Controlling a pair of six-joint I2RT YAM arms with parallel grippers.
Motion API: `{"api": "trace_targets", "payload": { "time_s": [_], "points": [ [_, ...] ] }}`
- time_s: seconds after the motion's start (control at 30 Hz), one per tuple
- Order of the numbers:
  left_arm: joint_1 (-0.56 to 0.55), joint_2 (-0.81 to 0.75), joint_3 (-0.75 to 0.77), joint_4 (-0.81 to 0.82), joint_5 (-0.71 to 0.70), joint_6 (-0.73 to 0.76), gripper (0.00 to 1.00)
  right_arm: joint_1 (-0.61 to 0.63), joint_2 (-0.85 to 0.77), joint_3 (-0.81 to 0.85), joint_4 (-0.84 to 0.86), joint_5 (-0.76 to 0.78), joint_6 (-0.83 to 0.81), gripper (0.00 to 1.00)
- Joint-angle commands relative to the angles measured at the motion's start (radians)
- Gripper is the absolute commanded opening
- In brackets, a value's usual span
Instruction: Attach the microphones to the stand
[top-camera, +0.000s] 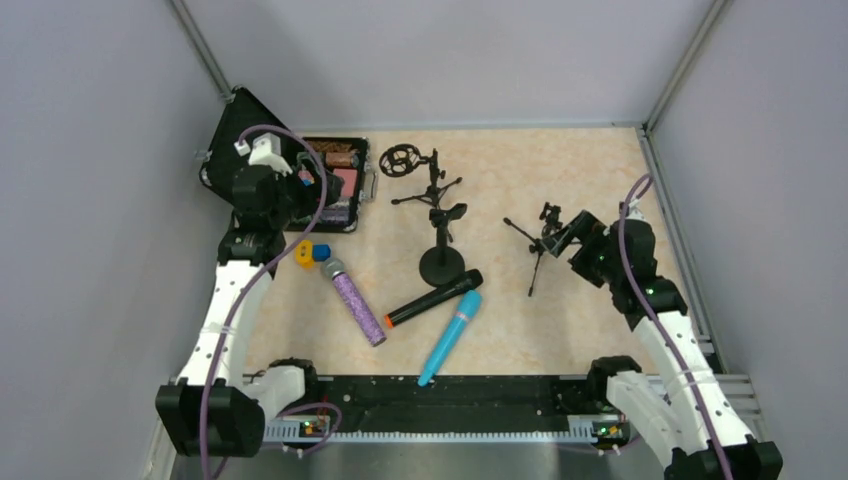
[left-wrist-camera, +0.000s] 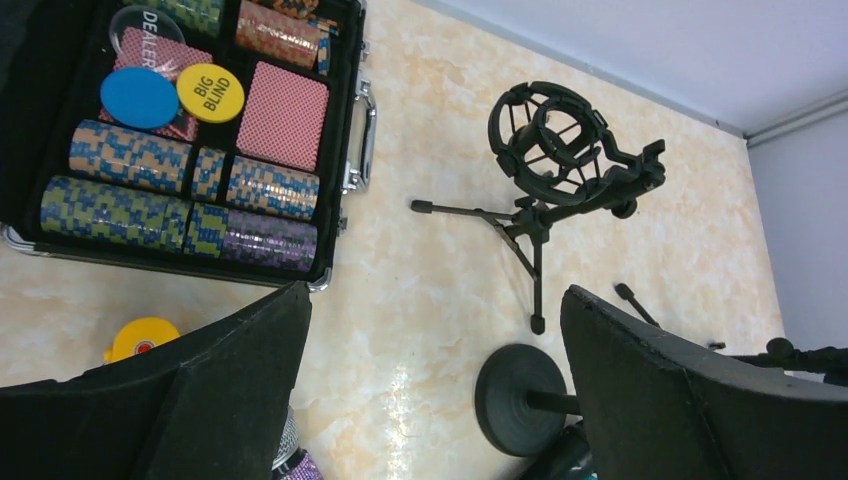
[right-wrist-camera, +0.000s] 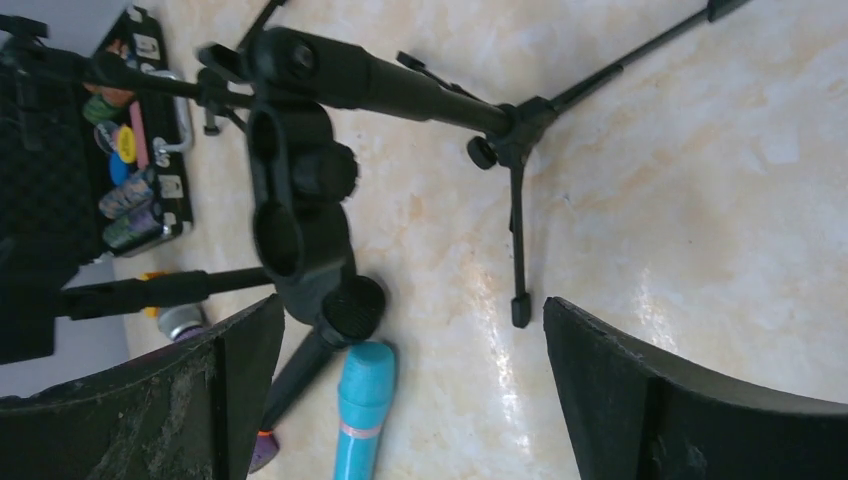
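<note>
Three microphones lie on the table: a glittery purple one with a silver mesh head (top-camera: 354, 302), a matte black one with an orange end (top-camera: 433, 298) and a light blue one (top-camera: 451, 336). A round-base stand (top-camera: 441, 262) stands just behind them. A tripod stand with a shock mount (top-camera: 405, 160) is further back, and a small tripod stand with a clip (top-camera: 540, 245) is on the right. My left gripper (top-camera: 310, 190) is open and empty over the case's edge; its wrist view shows the shock mount (left-wrist-camera: 555, 135) and the round base (left-wrist-camera: 525, 400). My right gripper (top-camera: 560, 232) is open and empty beside the small tripod (right-wrist-camera: 300, 200); the blue microphone (right-wrist-camera: 365, 410) lies below it.
An open black case of poker chips and cards (top-camera: 335, 185) sits at the back left, also in the left wrist view (left-wrist-camera: 362, 130). Small yellow and blue objects (top-camera: 311, 253) lie beside the purple microphone's head. Walls enclose the table on three sides.
</note>
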Motion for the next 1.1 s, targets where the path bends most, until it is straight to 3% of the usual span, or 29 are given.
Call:
{"api": "trace_targets", "payload": {
  "time_s": [0.0,0.4,0.8,1.07],
  "points": [
    [0.003,0.042,0.077,-0.023,0.057,0.023,0.99,-0.006,0.018,0.102,-0.010,-0.016,0.026,0.99],
    [0.003,0.165,0.163,-0.045,0.272,0.066,0.99,-0.007,0.141,0.396,-0.055,-0.069,-0.175,0.99],
    [0.002,0.335,0.396,-0.142,0.421,0.073,0.99,0.052,0.372,0.721,-0.093,-0.121,-0.318,0.99],
    [0.002,0.425,0.459,-0.162,0.455,0.073,0.99,0.249,0.503,0.835,-0.098,-0.089,-0.352,0.99]
  ]
}}
